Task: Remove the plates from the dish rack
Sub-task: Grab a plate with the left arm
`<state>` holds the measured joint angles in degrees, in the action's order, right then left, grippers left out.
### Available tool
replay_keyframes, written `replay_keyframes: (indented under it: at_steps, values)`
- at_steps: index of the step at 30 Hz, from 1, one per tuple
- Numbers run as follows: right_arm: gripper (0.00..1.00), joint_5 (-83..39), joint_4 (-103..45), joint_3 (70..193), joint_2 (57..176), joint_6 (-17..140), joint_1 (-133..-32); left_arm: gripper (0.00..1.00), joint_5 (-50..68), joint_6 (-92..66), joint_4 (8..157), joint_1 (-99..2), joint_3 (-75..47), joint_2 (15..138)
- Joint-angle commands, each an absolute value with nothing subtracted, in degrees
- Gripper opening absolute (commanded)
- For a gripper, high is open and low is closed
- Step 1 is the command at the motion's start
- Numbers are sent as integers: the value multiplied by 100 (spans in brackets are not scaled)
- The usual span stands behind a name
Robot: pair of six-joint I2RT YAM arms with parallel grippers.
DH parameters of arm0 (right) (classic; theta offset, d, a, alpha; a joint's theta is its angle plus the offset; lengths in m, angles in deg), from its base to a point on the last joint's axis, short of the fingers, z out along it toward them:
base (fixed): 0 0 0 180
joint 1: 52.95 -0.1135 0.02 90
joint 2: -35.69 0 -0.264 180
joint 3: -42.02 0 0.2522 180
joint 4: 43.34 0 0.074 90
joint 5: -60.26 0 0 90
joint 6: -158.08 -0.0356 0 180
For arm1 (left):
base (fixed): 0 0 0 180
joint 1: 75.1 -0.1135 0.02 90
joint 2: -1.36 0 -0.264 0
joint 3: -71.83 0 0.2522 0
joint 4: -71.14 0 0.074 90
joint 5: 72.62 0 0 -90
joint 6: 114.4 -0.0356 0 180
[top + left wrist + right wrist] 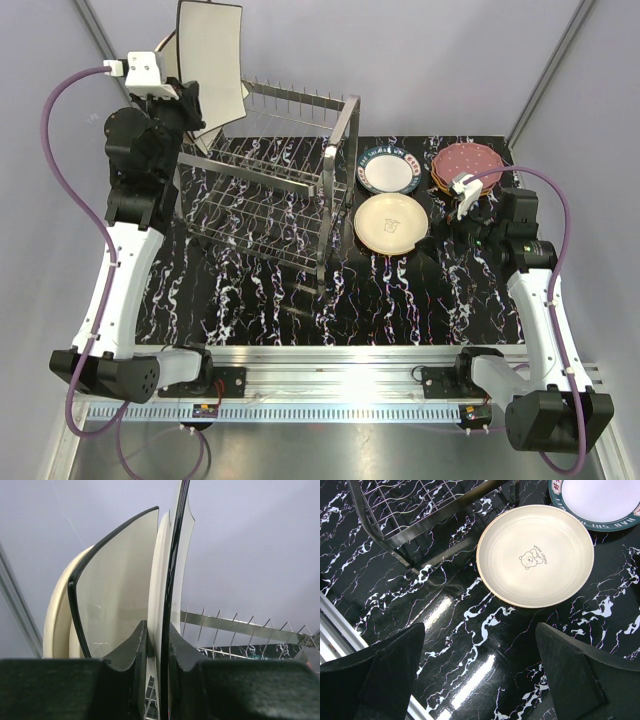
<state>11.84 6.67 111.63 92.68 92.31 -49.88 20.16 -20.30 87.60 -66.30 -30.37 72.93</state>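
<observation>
From above, the left arm is raised at the far left end of the rack (270, 195). The left fingers (193, 103) are clamped on the lower edge of a square plate (210, 60), cream with a dark edge, which stands upright and above the rack's top wires. The edge of another cream plate shows just behind it. On the table (260, 300), right of the rack, lie a white plate (388, 168) with a dark patterned rim and, nearer, a cream plate (390, 222). Further right is a maroon plate (466, 160) on top of a small stack. The right fingers (470, 212) hang just in front of that stack.

From the left wrist, the left fingers (132, 655) are closed to a narrow slot on the square plate (172, 580), seen edge-on as a thin dark line. A round cream plate (159, 580) lies right against it; I cannot tell whether it is in the grip too. Left of these stand a second square plate (120, 590) and more cream rounds (57, 615). The rack's prongs (240, 627) show low on the right.

From the right wrist, the right fingers (390, 670) are spread wide with nothing between them, over bare table (480, 630). Beyond them lies the cream plate (535, 555), with a small bear print. The white plate (605, 500) is at the top right and the rack's corner (420, 510) at the top left.
</observation>
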Motion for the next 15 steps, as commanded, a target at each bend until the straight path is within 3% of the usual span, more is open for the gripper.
replay_keyframes:
  at_steps: [1, 15]
  values:
    - [100, 1200, 549, 11212, 9185, 9278, -4961, 0, 1861, -1825, 6820, -6648, -3334, 6948]
    - [100, 1192, 548, 11212, 9203, 9287, -4961, 0, 1773, -885, 6530, -6648, -3869, 6957]
